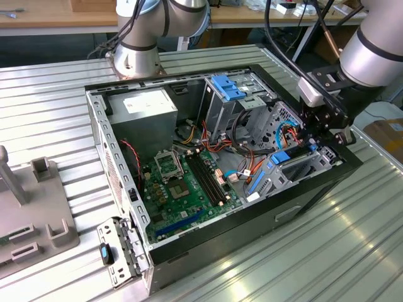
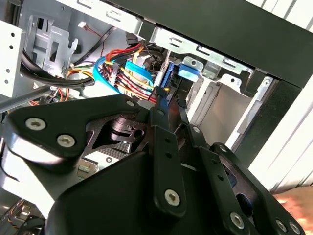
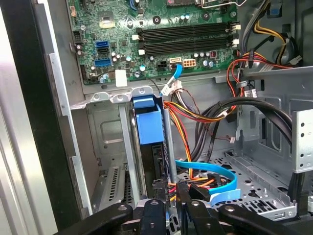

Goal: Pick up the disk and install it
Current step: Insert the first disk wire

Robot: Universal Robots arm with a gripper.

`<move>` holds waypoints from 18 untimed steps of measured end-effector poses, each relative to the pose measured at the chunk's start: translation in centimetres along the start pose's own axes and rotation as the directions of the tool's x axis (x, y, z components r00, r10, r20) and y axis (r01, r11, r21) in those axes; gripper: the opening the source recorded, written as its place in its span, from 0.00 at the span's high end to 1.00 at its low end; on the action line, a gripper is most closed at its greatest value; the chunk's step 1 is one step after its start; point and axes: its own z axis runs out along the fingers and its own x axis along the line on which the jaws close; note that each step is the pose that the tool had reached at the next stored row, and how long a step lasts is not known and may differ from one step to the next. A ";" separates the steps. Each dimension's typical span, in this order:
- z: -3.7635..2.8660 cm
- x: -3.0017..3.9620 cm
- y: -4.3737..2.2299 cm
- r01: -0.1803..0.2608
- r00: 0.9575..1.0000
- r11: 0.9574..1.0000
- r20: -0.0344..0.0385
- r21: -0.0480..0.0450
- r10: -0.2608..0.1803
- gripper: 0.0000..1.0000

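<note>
The gripper [image 3: 167,198] is letting go of the disk [image 3: 149,128], which stands on edge inside the drive bay [image 3: 105,147] of the open computer case [image 1: 119,163], evidently so the blue carrier meets the bay's rails.

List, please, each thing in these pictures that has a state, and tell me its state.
Computer case: lying on its side, side panel off, inside exposed.
Disk: standing on edge in the drive bay, at the gripper.
Gripper: down in the bay at the disk.
Memory slots: empty.
</note>
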 end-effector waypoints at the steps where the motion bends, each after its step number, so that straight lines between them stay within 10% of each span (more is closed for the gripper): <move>1: 0.03 -0.02 -0.10 0.000 1.000 1.000 -0.001 -0.004 0.000 0.76; 18: 1.06 0.05 -0.25 0.001 1.000 1.000 -0.002 -0.007 -0.001 0.76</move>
